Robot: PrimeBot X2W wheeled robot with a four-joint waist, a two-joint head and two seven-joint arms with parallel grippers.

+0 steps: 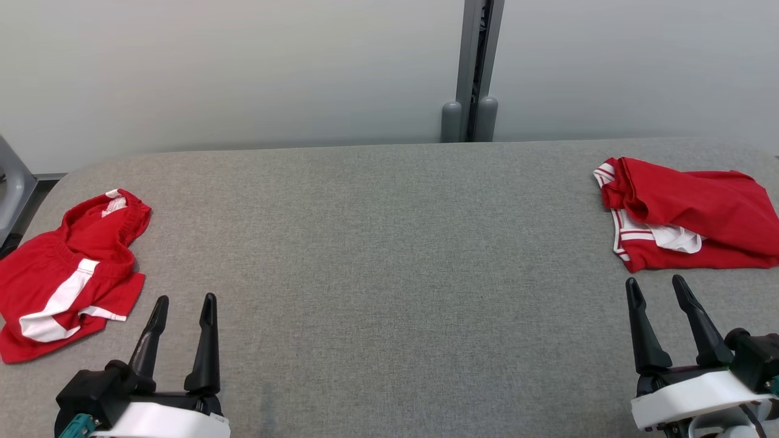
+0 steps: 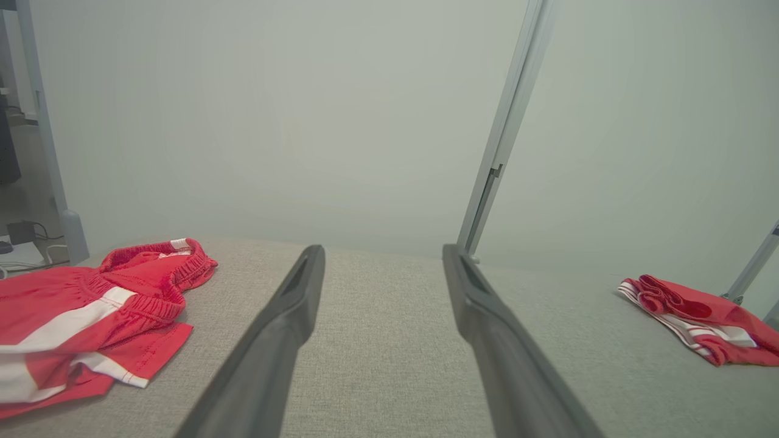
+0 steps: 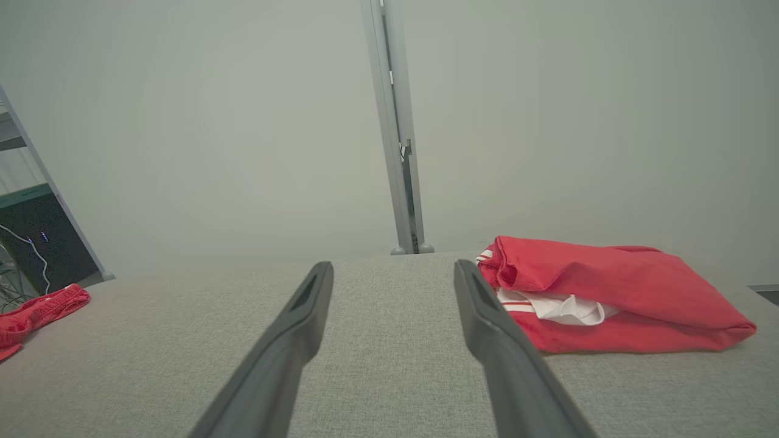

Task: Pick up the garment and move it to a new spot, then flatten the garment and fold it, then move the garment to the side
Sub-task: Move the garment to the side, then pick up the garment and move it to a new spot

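Observation:
Two red garments with white stripes lie on the grey padded table (image 1: 389, 243). One garment (image 1: 67, 274) is crumpled at the left edge, with its elastic waistband up; it also lies at the left in the left wrist view (image 2: 91, 316). The other garment (image 1: 688, 213) is folded at the right edge and sits just right of the fingers in the right wrist view (image 3: 608, 298). My left gripper (image 1: 185, 304) rests open near the front left, just right of the left garment. My right gripper (image 1: 657, 286) stands open just in front of the right garment. Both hold nothing.
A pale wall runs behind the table, with a grey vertical post (image 1: 478, 73) at its middle. A grey frame part (image 1: 12, 188) stands off the table's left end. The right garment shows far off in the left wrist view (image 2: 700, 316), the left garment in the right wrist view (image 3: 36, 310).

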